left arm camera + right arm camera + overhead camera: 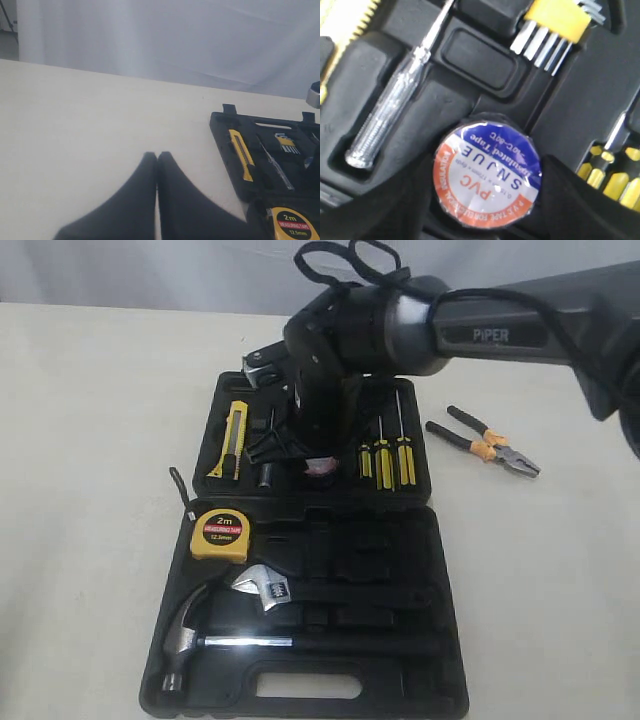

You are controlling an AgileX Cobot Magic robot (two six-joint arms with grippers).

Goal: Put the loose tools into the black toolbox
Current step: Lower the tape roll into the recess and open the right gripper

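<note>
Claw hammer (240,642) lies beside adjustable wrench (262,587); three yellow-black screwdrivers (384,465) side by side; cream table (80,440) beneath.

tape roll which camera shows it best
The right wrist view: the tape roll fills the middle of the frame, label readable, with the toolbox behind it. The exterior view shows only a sliver of the tape roll under the arm. In the left wrist view I cannot make it out.
</note>
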